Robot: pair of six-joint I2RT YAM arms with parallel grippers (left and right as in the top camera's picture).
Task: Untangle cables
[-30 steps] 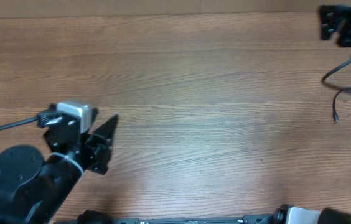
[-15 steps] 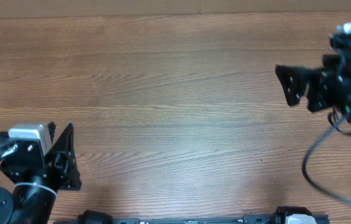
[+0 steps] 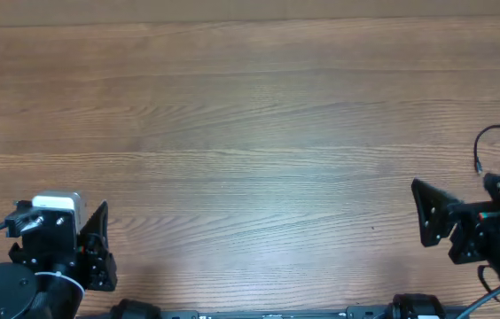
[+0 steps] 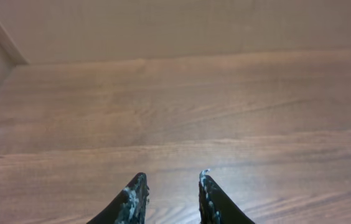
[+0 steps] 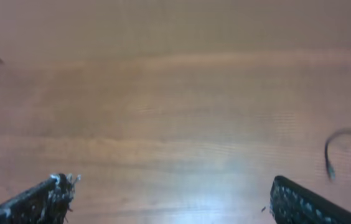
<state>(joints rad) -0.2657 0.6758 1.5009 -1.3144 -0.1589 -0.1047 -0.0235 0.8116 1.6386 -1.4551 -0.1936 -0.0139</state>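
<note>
A thin black cable (image 3: 491,135) lies at the table's right edge, its loose strand curving down to a small plug (image 3: 478,166). The rest of it runs out of the overhead view. It also shows in the right wrist view (image 5: 336,135), far right, as a curved strand with a plug end. My right gripper (image 3: 434,220) (image 5: 172,182) is wide open and empty, low at the right, left of the cable and apart from it. My left gripper (image 3: 99,232) (image 4: 172,180) is at the bottom left, fingers a little apart, holding nothing.
The wooden table (image 3: 250,133) fills the overhead view. A pale wall (image 4: 163,25) stands beyond the table in the left wrist view. A black bar (image 3: 268,314) runs along the near edge between the arm bases.
My right arm has swung from the far right corner down to the near right, uncovering the cable. My left arm has drawn back to the bottom left. The cable's plug has not moved.
</note>
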